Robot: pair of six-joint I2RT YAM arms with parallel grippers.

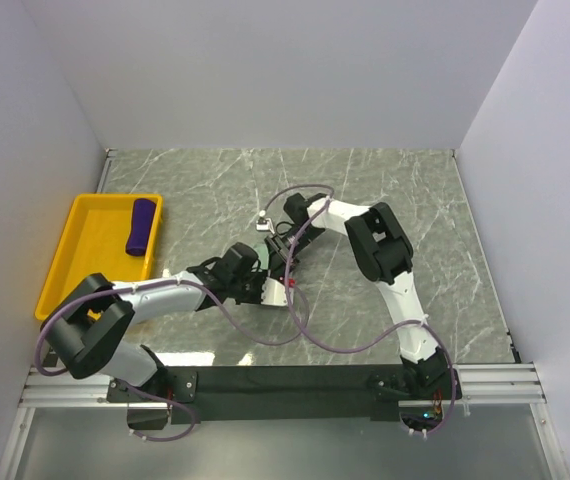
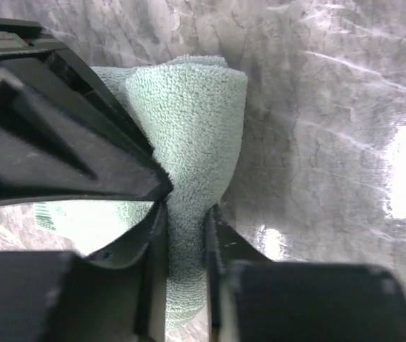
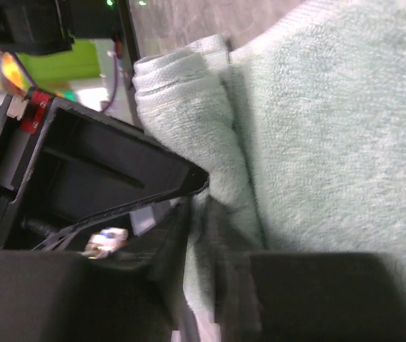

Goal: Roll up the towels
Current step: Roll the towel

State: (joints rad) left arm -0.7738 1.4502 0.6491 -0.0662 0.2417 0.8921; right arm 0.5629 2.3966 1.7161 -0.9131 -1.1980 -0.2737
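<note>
Mint green towel (image 2: 189, 121) is pinched between the jaws of left gripper (image 2: 186, 228) and right gripper (image 3: 201, 235).
Rolling is judged in hand; next, an even joint turn is needed.

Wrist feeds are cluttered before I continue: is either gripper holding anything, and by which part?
Both pinch the mint towel: left gripper across the roll, right gripper apparently a folded edge.

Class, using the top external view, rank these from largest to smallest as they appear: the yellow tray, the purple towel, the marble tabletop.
1. marble tabletop
2. yellow tray
3. purple towel, rolled up and lying inside the tray

The gaps are clear, so there are no ties.
</note>
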